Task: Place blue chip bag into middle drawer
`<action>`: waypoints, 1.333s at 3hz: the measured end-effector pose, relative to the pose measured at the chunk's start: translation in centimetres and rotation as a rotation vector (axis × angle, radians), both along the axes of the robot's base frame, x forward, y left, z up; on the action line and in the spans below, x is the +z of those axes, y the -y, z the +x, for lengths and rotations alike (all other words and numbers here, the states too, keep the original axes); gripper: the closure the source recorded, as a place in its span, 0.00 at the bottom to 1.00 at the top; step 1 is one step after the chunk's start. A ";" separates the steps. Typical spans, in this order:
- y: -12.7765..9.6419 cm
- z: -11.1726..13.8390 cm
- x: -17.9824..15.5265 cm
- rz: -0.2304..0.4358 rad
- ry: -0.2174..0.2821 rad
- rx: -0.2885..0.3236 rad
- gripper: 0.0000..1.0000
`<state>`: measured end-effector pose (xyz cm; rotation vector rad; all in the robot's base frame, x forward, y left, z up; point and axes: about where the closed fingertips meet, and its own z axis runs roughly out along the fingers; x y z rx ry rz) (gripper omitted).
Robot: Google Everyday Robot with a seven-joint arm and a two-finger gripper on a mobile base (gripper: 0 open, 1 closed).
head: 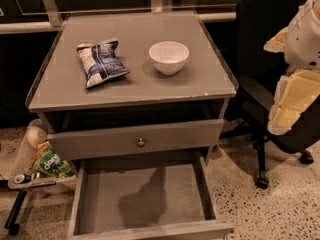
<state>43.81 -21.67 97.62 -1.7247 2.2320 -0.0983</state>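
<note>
My end effector (292, 101) hangs at right, state I cannot tell; grey wooden drawer (145, 196) open, crinkled blue foil bag (101, 62) ungrasped on bench (150, 90).

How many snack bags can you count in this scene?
2. The blue chip bag lies on the cabinet top, left of the white bowl; a green snack bag sits in the tray at lower left, which may hide more. The gripper hangs at the right edge.

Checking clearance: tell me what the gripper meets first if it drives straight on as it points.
The cream-and-white gripper, at the right edge, seems to point down and left; the black office chair below it looks first in line, though depth is unclear.
</note>
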 end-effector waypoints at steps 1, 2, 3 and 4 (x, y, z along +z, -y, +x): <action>0.0 0.0 0.0 0.000 0.000 0.000 0.00; -0.7 1.1 0.3 0.014 0.017 0.004 0.00; -2.4 4.6 0.7 0.027 0.031 0.008 0.00; -4.6 8.5 1.3 0.020 0.037 0.053 0.00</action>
